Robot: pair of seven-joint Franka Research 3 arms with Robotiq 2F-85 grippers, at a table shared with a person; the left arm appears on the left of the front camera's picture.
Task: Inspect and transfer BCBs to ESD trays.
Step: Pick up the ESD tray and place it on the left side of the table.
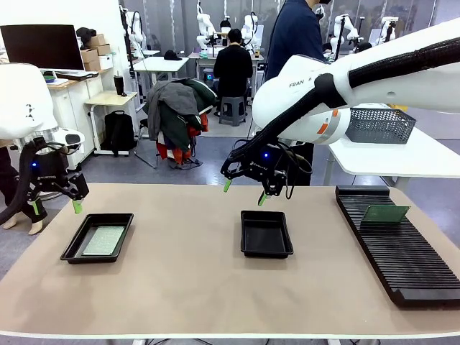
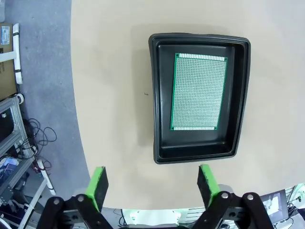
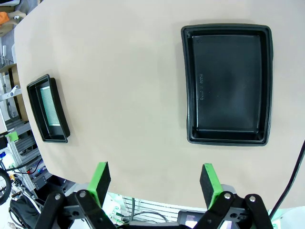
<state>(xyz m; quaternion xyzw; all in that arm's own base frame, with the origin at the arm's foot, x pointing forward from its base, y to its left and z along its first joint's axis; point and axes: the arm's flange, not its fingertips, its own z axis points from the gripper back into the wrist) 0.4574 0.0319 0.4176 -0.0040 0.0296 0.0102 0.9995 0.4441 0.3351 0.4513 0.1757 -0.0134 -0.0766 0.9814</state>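
**Both claws open; one BCB in a tray, one on the rack**

Front view: your left claw (image 1: 55, 207) is hanging open over the left edge of the matte tan table (image 1: 187, 287), near the left tray (image 1: 72, 248). That glossy black tray, with its sloped walls, is holding a pale speckled BCB (image 1: 104, 241) lying flat. Your right claw (image 1: 245, 192) is hovering open above the far rim of the middle tray (image 1: 267, 254), whose floor is showing bare. Wide clear tabletop is lying between the two trays. At the right, a long ribbed rack (image 1: 402, 259) is carrying a second BCB (image 1: 384, 213), which is standing on edge in a slot.

Left wrist view: your left claw (image 2: 152, 183) is spreading its green pads wide, gripping nothing. The BCB (image 2: 198, 90) is sitting inside the left tray (image 2: 155, 95), leaving bare floor along the near wall.

Right wrist view: your right claw (image 3: 155, 183) is gaping empty over the table edge. The middle tray (image 3: 228, 83) is lying just beyond it, and the left tray (image 3: 33, 105) is well apart.
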